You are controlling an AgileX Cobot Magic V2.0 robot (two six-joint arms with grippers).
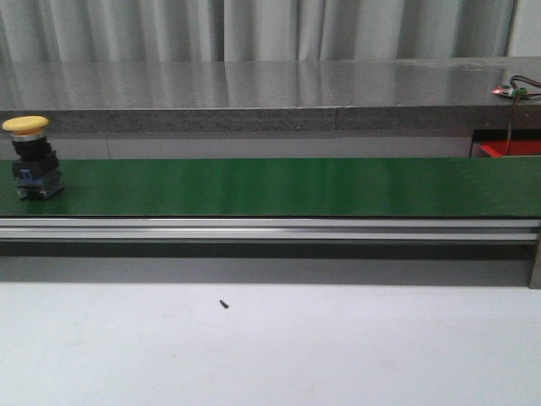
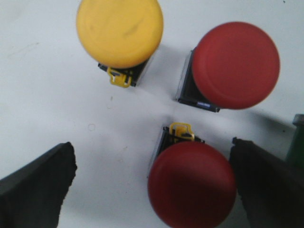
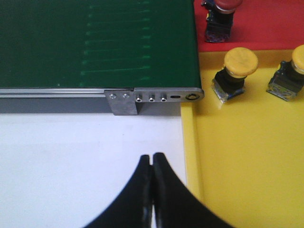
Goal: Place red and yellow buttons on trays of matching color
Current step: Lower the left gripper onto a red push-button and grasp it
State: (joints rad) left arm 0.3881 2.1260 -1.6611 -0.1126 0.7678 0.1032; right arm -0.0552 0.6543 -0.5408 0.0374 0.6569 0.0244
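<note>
A yellow button [image 1: 30, 156] stands on the green conveyor belt [image 1: 279, 186] at its far left. In the left wrist view my left gripper [image 2: 153, 156] is open over a white surface. A red button [image 2: 191, 185] stands between its fingers, close to one finger [image 2: 266, 180]. Beyond it are a second red button [image 2: 236, 64] and a yellow button [image 2: 119, 32]. My right gripper [image 3: 152, 156] is shut and holds nothing, above white table beside the yellow tray [image 3: 247, 156]. That tray holds two yellow buttons [image 3: 240, 61] [image 3: 297, 59]. The red tray [image 3: 266, 23] holds a red button [image 3: 223, 4].
The belt's metal end bracket [image 3: 156, 97] sits next to the yellow tray's rim. A raised stone-grey ledge [image 1: 270, 93] runs behind the belt. A corner of the red tray [image 1: 507, 149] shows at the far right. A small dark screw [image 1: 224, 304] lies on the white table.
</note>
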